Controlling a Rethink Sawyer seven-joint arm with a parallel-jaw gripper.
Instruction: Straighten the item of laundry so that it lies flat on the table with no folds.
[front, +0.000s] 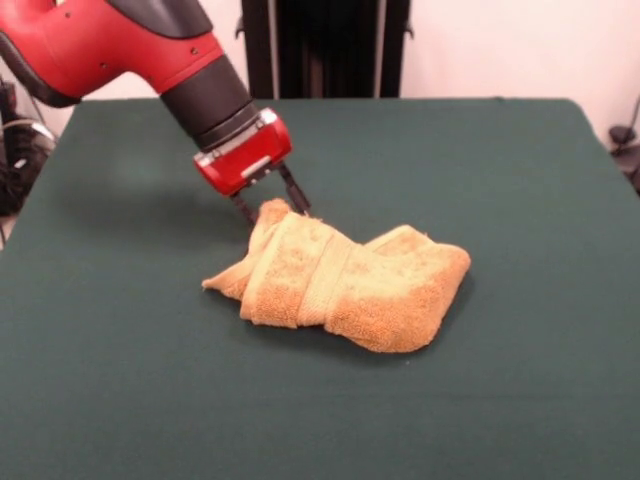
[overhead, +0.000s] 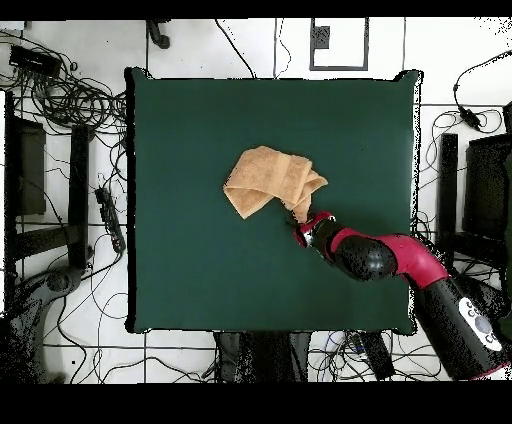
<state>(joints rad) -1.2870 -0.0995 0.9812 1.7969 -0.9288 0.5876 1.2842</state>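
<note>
Front view: dark green bench (front: 520, 180) before a pale wall; bunched orange towel (front: 350, 285) at frame centre, its upper-left corner between the open fingers of the claw (front: 272, 208). Overhead view: bench (overhead: 200, 270) ringed by floor cables (overhead: 70, 100); towel (overhead: 268, 180) above centre, claw (overhead: 301, 217) touching its lower-right corner.

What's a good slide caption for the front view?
Sawyer's gripper straddles a raised corner of the crumpled orange towel on the green table.

Orange-tan towel (front: 345, 280) bunched and folded, mid green table (front: 520, 180).
</note>
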